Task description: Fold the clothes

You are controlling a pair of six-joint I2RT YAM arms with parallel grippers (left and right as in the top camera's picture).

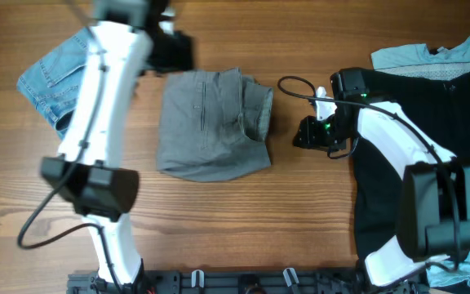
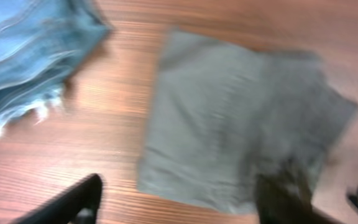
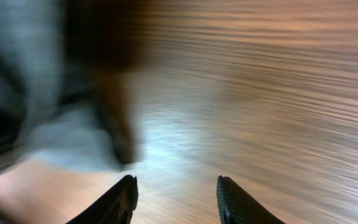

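Observation:
The clothes, grey shorts (image 1: 215,122), lie folded into a rough rectangle in the middle of the table. In the left wrist view the grey shorts (image 2: 229,124) lie flat ahead, blurred. My left gripper (image 1: 170,49) hovers beyond their far left corner and is open (image 2: 179,205), with nothing between its dark fingers (image 2: 73,202). My right gripper (image 1: 308,132) sits just right of the shorts, apart from them. It stands open (image 3: 176,199) over bare wood, with a grey blur of cloth (image 3: 17,81) to its left.
Small blue denim shorts (image 1: 55,73) lie at the far left, also near the left wrist camera (image 2: 30,56). A black garment (image 1: 431,122) covers the right side under the right arm, with a light blue cloth (image 1: 439,53) at its far edge.

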